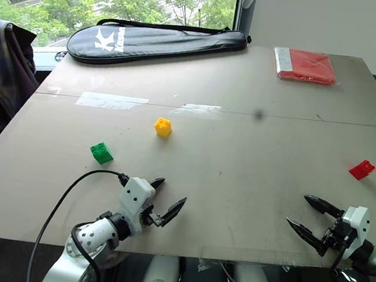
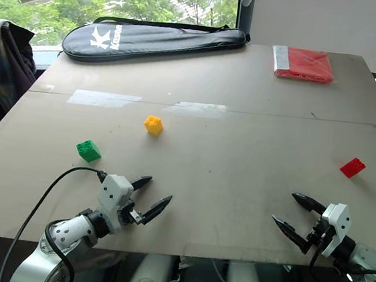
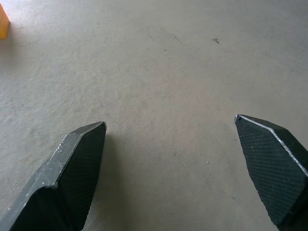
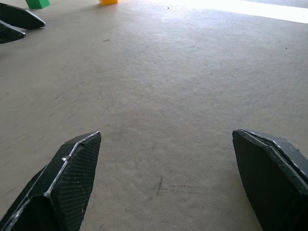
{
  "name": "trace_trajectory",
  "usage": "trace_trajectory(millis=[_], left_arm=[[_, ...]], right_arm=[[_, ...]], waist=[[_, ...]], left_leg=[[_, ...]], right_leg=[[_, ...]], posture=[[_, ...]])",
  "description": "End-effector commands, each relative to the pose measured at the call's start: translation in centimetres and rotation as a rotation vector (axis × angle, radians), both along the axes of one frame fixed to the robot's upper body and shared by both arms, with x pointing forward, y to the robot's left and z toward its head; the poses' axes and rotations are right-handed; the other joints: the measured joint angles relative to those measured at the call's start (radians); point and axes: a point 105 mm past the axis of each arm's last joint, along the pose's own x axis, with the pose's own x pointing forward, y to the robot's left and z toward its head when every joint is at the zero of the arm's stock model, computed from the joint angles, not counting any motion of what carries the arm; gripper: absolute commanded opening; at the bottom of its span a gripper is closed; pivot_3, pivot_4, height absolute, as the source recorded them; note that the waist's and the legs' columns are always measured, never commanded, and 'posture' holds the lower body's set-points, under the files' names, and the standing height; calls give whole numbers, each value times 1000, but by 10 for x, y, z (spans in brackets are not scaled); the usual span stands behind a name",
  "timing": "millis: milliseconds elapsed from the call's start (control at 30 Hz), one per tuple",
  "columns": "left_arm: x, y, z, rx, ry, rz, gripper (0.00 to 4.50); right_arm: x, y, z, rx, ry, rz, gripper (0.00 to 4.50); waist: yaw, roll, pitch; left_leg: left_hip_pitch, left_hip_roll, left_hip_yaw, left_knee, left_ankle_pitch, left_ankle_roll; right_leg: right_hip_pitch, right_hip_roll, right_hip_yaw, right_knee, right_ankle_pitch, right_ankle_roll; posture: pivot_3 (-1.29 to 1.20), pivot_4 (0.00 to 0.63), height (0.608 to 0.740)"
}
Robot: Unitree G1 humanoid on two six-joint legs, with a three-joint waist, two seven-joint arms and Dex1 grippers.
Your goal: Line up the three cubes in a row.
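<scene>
Jaws on both sides spread wide and empty: left gripper (image 1: 166, 200) and right gripper (image 1: 310, 216) hover low at the near edge of the counter (image 1: 242, 140), a ready pose, each covering its own half. Cubes scattered, no row yet. Green cube (image 1: 101, 152) and yellow cube (image 1: 163, 127) lie ahead of the left gripper, near each other; red cube (image 1: 361, 169) sits well apart on the right side. Likely plan: right arm fetches red toward the other two.
</scene>
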Motion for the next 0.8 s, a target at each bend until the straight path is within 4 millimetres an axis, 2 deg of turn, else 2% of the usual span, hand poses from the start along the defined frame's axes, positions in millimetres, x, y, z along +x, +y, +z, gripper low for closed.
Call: trace_trajectory(millis=[33, 800], left_arm=[[0, -4, 4, 1, -17, -28, 4393], [0, -6, 7, 0, -3, -49, 4393]], right_arm=[[-1, 1, 9, -10, -53, -12, 4500], [2, -1, 6, -18, -51, -42, 4500]], waist=[[0, 0, 0], [1, 0, 0]], left_leg=[[0, 0, 0, 0, 0, 0], [0, -2, 0, 0, 0, 0]], right_leg=[[0, 0, 0, 0, 0, 0], [0, 0, 0, 0, 0, 0]], posture=[[0, 150, 708], [0, 150, 708]])
